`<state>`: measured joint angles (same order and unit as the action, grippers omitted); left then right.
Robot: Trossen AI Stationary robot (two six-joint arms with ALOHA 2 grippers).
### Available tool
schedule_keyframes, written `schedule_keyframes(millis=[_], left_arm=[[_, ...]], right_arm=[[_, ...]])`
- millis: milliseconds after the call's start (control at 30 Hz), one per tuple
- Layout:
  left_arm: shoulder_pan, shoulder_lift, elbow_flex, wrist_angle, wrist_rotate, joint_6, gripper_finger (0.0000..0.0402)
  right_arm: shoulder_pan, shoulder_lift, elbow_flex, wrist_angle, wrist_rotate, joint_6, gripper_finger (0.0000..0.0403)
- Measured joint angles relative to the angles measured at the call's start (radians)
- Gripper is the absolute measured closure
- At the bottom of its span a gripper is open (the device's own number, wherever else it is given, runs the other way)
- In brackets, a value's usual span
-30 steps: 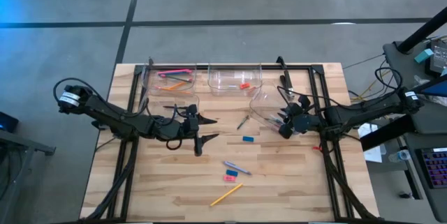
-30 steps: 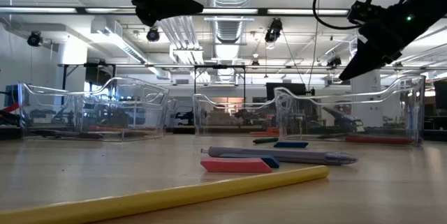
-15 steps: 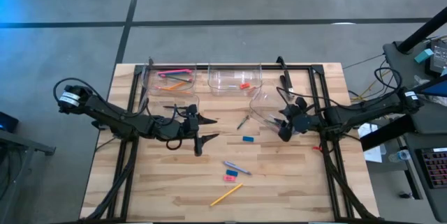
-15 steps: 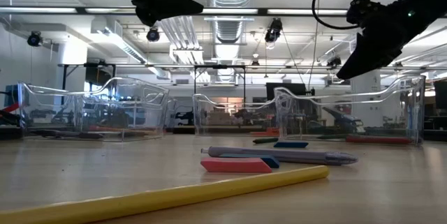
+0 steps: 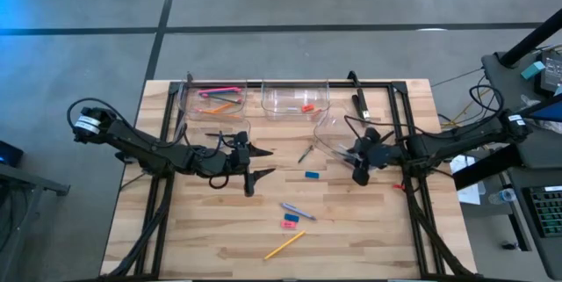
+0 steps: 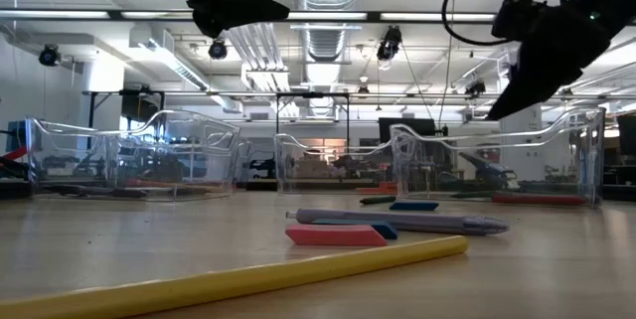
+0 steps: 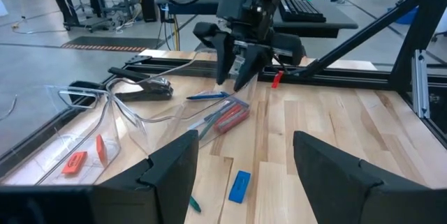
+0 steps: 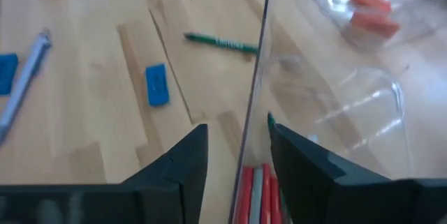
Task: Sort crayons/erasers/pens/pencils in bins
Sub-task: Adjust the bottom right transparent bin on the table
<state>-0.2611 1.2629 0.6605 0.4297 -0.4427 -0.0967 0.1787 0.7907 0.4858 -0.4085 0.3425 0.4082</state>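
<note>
My right gripper (image 5: 356, 169) is open, hanging just above the right clear bin (image 5: 334, 134), over its near rim (image 8: 260, 77). I cannot see it touching the rim. Red crayons (image 8: 253, 185) lie inside that bin, also seen as crayons (image 7: 230, 116) in the left wrist view. My left gripper (image 5: 266, 162) waits open above the table's middle left, holding nothing. Loose on the wood lie a green stick (image 5: 305, 153), a blue eraser (image 5: 312, 175), a grey pen (image 5: 297, 211), a red eraser (image 5: 290, 223) and a yellow pencil (image 5: 284, 244).
At the far edge, one clear bin (image 5: 213, 99) holds pink and orange pencils and another bin (image 5: 296, 99) holds a red-orange eraser. A further clear bin (image 5: 215, 133) stands by the left arm. A black metal frame (image 5: 386, 89) runs round the table.
My right gripper has swung at the wrist above the right bin, and its fingertips have gone a little toward the table's near edge. Its arm has stayed where it was. The loose things on the table have not moved.
</note>
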Motion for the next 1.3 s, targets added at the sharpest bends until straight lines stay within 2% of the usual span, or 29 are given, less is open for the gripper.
schedule_keyframes(millis=[333,567,733,867,1000,1167,1300], left_arm=[[0.0,0.0,0.0,0.0,0.0,0.0,0.0183],[0.0,0.0,0.0,-0.001,0.0,0.0,0.0183],[0.0,0.0,0.0,-0.001,0.0,0.0,0.0183],[0.0,0.0,-0.002,-0.001,0.0,0.0,0.0183],[0.0,0.0,-0.002,-0.001,0.0,0.0,0.0183],[0.0,0.0,-0.002,-0.001,0.0,0.0,0.0183],[0.0,0.0,-0.002,-0.001,0.0,0.0,0.0183]], right_arm=[[0.0,0.023,0.0,-0.218,-0.019,0.137,0.0276],[0.0,0.024,0.006,-0.254,-0.09,0.187,0.0277],[0.0,0.022,0.056,-0.325,-0.091,0.221,0.0282],[0.0,0.023,0.097,-0.317,-0.079,0.206,0.0281],[0.0,0.023,0.113,-0.212,-0.007,0.15,0.028],[-0.001,0.039,0.099,0.105,0.089,-0.026,0.0282],[-0.032,0.093,0.099,0.323,0.092,-0.156,0.0294]])
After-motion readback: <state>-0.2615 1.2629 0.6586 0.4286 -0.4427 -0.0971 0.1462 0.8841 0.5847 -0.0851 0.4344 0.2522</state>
